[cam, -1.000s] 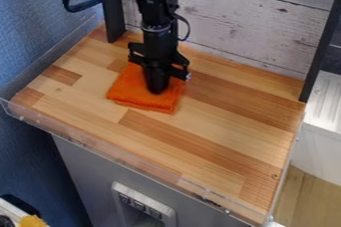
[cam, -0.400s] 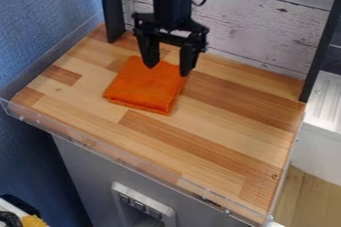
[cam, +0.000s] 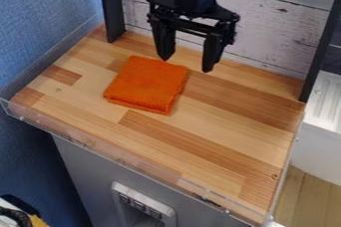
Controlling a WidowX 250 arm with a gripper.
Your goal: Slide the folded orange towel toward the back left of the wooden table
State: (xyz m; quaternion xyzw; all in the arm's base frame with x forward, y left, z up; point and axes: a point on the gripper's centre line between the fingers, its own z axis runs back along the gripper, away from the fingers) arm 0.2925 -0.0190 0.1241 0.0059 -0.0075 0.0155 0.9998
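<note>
The black gripper (cam: 186, 63) hangs over the back middle of the wooden surface, open, with nothing between its two fingers. Its left finger hangs near the back right corner of a folded orange cloth (cam: 148, 82); the right finger is off to the cloth's right. The cloth lies flat in a rough square, left of centre on the wooden surface (cam: 220, 121).
A white plank wall (cam: 273, 32) closes the back, with a black post (cam: 111, 7) at the back left and another (cam: 322, 47) at the right. A clear low rim (cam: 120, 157) runs along the front edge. Blue wall on the left.
The gripper was down on the cloth; it has risen off it, moved to the right and shows its fingers spread. The cloth lies on the surface, shifted slightly.
</note>
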